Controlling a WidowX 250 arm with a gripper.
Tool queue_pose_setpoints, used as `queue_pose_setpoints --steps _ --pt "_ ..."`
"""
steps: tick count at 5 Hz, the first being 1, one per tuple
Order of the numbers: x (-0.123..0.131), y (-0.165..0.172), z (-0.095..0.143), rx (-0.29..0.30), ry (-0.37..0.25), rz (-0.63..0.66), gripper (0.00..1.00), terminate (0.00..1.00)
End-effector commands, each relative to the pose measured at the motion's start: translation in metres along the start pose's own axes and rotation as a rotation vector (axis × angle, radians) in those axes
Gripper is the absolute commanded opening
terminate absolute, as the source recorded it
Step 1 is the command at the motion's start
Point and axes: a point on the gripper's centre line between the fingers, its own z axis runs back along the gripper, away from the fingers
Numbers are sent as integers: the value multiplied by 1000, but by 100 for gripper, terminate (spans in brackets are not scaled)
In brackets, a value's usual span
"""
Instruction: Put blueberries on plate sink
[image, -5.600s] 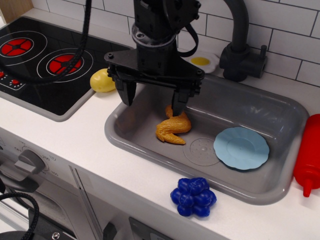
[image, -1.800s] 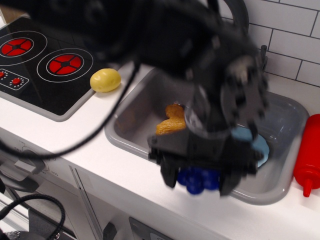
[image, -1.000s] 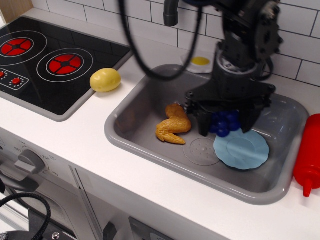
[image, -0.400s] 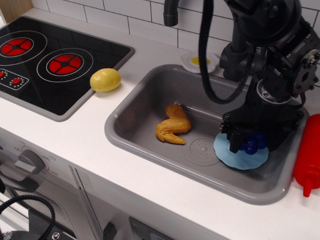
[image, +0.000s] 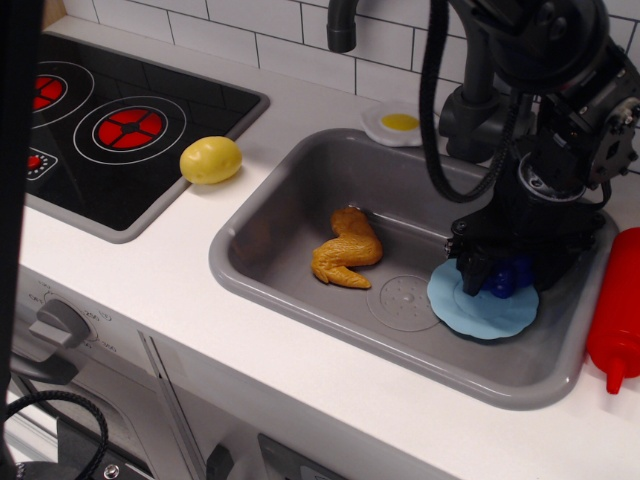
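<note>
I've got the black gripper (image: 508, 277) down over the small round light-blue plastic plate (image: 478, 312) at the right end of the grey plastic sink (image: 300, 285). Its fingers sit open around the clump of glossy deep-blue plastic blueberries (image: 507, 281), right over the plate. Can't tell if they're touching it. The orange toy chicken piece (image: 346, 251) lies to the left.

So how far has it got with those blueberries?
Nearly done. The blueberries are over the light-blue plate inside the sink, with the gripper open around them. What's left is lifting clear; whether they already rest on the plate is hidden.
</note>
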Motion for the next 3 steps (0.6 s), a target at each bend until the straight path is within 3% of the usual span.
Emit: queue_pose_setpoints --steps 1,3 --pt "3 2 34 -56 7 0 100 0" --pt "8 10 72 -101 -2 0 100 0"
